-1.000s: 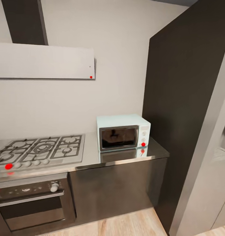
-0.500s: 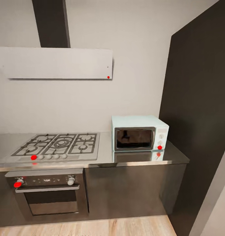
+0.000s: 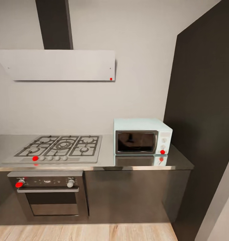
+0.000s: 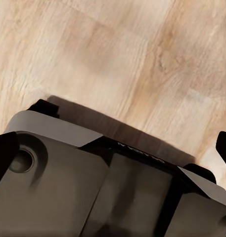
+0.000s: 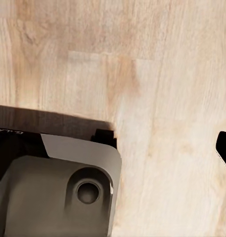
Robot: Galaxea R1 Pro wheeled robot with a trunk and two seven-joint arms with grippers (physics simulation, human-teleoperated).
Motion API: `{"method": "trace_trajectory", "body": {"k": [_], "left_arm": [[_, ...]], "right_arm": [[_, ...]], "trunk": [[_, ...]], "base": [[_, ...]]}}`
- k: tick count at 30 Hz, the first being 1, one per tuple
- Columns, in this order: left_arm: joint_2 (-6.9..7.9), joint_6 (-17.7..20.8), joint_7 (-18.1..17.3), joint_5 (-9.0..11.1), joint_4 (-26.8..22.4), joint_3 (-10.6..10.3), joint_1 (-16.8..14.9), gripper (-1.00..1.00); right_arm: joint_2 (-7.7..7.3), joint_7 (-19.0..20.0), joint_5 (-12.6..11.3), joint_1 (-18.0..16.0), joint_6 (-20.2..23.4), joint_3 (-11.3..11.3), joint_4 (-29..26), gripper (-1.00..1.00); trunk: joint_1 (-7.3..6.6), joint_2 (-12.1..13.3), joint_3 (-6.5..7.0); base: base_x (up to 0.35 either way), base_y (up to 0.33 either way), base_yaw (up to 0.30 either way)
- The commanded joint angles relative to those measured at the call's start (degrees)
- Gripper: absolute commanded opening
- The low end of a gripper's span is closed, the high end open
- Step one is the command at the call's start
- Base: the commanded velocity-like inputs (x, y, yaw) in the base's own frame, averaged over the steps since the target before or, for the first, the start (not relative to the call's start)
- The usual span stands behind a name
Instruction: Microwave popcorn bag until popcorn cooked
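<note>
Your view has swung left and squared up on the countertop (image 3: 107,160); the microwave (image 3: 142,136) sits shut at its right end. You're searching: no popcorn bag here, so look elsewhere. Gripper states: cannot tell.

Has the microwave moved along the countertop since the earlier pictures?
No. The microwave keeps its place beside the gas hob and dark tall cabinet; the camera turned, not the oven.

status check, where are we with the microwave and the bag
End effectors low over wood floor, state unclear. Microwave on countertop, door shut. Bag unsighted. Approach looks clear.
</note>
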Motion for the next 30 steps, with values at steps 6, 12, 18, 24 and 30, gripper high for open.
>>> {"method": "trace_trajectory", "body": {"k": [6,12,18,24,30], "left_arm": [[-0.03,-0.16,0.25,0.38,0.01,-0.48,-0.04,1.0],[-0.03,-0.24,0.25,0.38,0.01,-0.47,-0.04,1.0],[-0.03,-0.24,0.25,0.38,0.01,-0.47,-0.04,1.0],[-0.03,-0.24,0.25,0.38,0.01,-0.48,-0.04,1.0],[0.06,-0.24,0.25,0.38,0.01,-0.43,-0.04,1.0]], "right_arm": [[0.01,0.17,0.69,-0.07,0.07,-0.41,0.03,1.0],[1.39,0.61,1.39,-0.11,0.28,-0.25,-2.34,1.0],[6.06,1.25,1.25,-0.15,10.33,-0.09,-26.31,1.0],[10.55,3.48,1.0,-0.15,30.57,0.03,-55.02,1.0],[11.96,9.85,0.84,-0.82,51.46,2.06,-82.06,1.0]], "trunk": [[0.0,-0.05,-0.08],[0.0,-0.05,-0.08],[0.0,-0.05,-0.08],[0.0,-0.05,-0.08],[0.0,-0.05,-0.08]], "base": [[0.0,-0.253,0.0],[0.0,-0.047,0.0],[0.0,-0.003,0.0],[0.0,0.0,0.0],[0.0,0.0,0.0]]}}
